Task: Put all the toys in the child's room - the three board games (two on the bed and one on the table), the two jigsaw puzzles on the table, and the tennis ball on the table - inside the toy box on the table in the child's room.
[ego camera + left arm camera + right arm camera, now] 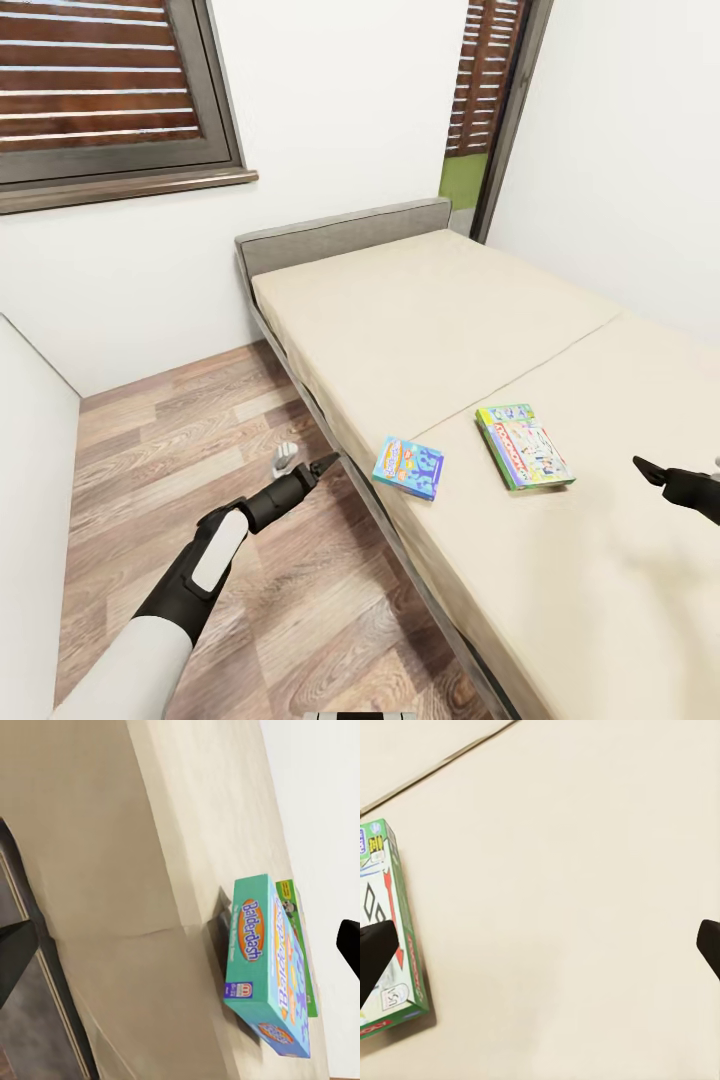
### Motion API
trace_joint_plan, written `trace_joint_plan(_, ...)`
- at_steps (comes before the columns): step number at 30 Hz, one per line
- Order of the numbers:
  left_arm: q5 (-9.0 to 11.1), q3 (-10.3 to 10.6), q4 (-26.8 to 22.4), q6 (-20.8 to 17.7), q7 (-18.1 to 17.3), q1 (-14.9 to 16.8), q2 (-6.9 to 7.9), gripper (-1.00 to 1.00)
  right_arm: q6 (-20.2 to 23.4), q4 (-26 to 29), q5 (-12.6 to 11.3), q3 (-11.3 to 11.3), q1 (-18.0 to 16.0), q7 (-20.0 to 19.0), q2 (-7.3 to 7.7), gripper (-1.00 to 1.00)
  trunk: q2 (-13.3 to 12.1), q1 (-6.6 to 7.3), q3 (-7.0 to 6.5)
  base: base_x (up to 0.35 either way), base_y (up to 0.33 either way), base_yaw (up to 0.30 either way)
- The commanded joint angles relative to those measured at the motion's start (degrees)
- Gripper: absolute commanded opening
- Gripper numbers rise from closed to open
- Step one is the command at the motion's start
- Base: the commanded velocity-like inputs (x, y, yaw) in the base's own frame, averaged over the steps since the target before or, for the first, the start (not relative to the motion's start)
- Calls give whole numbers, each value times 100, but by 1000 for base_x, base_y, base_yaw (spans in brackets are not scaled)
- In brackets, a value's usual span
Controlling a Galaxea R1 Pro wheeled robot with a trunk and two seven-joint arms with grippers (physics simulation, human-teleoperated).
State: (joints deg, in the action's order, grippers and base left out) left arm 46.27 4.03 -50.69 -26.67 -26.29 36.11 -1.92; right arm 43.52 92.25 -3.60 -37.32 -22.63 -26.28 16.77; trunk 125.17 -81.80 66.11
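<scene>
Two board games lie flat on the beige bed [420, 320]. A smaller blue box [408, 466] sits near the mattress's front edge, and a green-white-red box [524, 446] lies just to its right. My left gripper [322, 464] hovers over the floor beside the bed edge, left of the blue box, open and empty. In the left wrist view, the blue "Balderdash" box [266, 967] lies ahead, with the green box [294, 937] behind it. My right gripper [648, 468] is open above the mattress, right of the green box [386, 937]. The table, toy box, jigsaw puzzles and tennis ball are out of view.
The bed has a grey headboard [345, 232] against the far wall. Its dark frame edge [400, 540] runs diagonally towards me. Wooden floor [180, 440] lies left of the bed, bounded by a white wall [30, 480] on the left. A window with blinds [100, 90] is above.
</scene>
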Motion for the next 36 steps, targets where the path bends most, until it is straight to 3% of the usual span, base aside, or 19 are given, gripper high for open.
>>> trace_joint_plan(1, 50, -5, 14, -45, 11, 2, -1, 100, 42, 3, -36, -3, -5, -4, 1, 100, 2, 1, 4, 0, 0, 0)
trace_joint_plan(14, 41, 6, 366, -32, 41, 44, -66, 100, 43, 4, -35, 20, -5, -3, 2, 100, 2, 1, 4, 0, 0, 0)
trace_joint_plan(36, 27, 34, 498, 5, 72, 67, -150, 100, 43, 5, -35, 16, -5, -6, 2, 100, 2, 1, 4, 0, 0, 0)
